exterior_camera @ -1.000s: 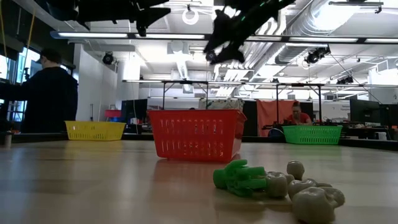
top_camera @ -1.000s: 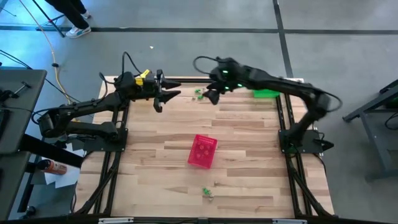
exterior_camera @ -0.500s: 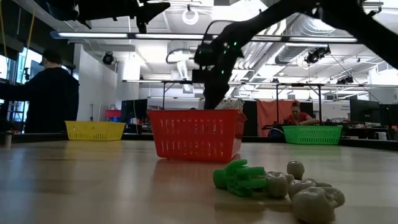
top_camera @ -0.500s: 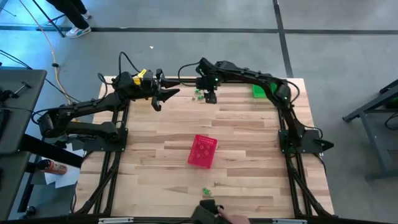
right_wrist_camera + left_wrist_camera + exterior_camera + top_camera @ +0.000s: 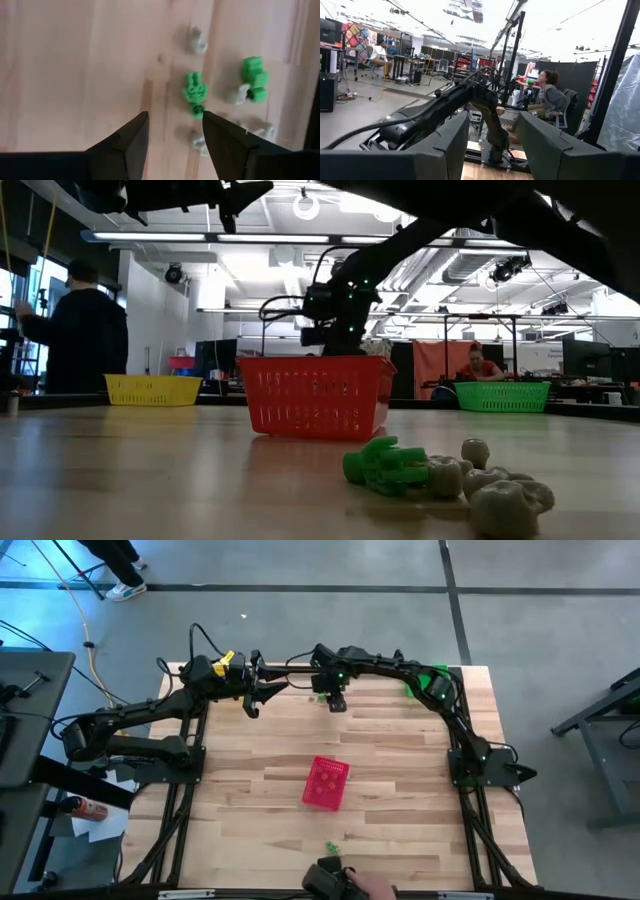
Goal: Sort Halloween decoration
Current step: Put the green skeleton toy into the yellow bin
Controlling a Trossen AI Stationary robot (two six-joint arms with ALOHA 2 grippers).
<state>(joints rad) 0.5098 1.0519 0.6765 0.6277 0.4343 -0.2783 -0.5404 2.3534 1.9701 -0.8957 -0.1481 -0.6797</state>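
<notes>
high: right hand (image 5: pixel 335 700) low over far-edge trinkets (image 5: pixel 320 695) — poised to pick; left hand (image 5: pixel 262 698) waits beside | low: second trinket pile (image 5: pixel 440 480) near red basket (image 5: pixel 315 395) | right wrist: fingers (image 5: pixel 127 137) apart, green trinket (image 5: pixel 196 90) just ahead — nothing gripped | left wrist: fingers (image 5: pixel 445 145) apart, empty

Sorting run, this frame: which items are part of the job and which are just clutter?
Job:
- green trinkets and pale ones at the far edge, under the right gripper
- second small pile at the near edge
- red basket, green basket, yellow basket

Lying about:
- left gripper, waiting off the table surface
- bottle beside the table
- people in the room
</notes>
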